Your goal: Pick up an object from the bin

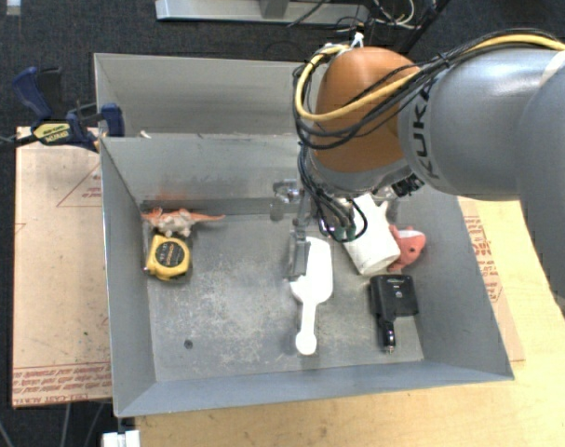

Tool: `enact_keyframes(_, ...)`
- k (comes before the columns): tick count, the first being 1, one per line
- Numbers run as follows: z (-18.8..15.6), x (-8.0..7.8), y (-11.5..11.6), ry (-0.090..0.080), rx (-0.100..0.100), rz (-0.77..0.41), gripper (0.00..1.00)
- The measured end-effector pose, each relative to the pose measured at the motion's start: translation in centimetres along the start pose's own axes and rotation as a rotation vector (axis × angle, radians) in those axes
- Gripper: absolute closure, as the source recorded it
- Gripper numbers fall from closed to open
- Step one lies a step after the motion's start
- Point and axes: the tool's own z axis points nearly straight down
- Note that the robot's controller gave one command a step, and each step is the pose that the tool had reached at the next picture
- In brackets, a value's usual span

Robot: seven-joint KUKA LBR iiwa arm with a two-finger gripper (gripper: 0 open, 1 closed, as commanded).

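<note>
My gripper (pixel 294 255) hangs under the orange dome in the middle of the bin, low over the floor. Its tip is at the left edge of the broad head of a white flat-handled spatula-like tool (pixel 311 291), whose handle points toward the front wall. Whether the two touch is unclear. Just right of the gripper, a white cylindrical cup (pixel 371 242) lies tilted, partly under the wrist cables. A pink piece (pixel 411 245) sits against the cup's right side. A black boxy device (pixel 392 304) lies in front of the cup.
A yellow tape measure (pixel 168 256) and an orange toy dinosaur (pixel 181 219) lie by the left wall. The arm and its dome hide the bin's back right part. Bare floor stretches between the tape measure and the white tool.
</note>
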Motion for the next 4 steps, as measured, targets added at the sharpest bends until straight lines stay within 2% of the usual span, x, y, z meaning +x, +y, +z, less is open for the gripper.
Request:
enact_keyframes(1,-0.5,-0.1,0.0,-0.007,-0.001,0.002,0.0)
enact_keyframes(2,0.0,0.7,-1.2,-0.008,-0.003,0.073,0.0)
enact_keyframes(3,3.6,1.4,-6.5,-0.01,-0.003,0.194,0.0)
enact_keyframes(4,7.1,3.6,-8.5,-0.009,0.0,0.21,0.0)
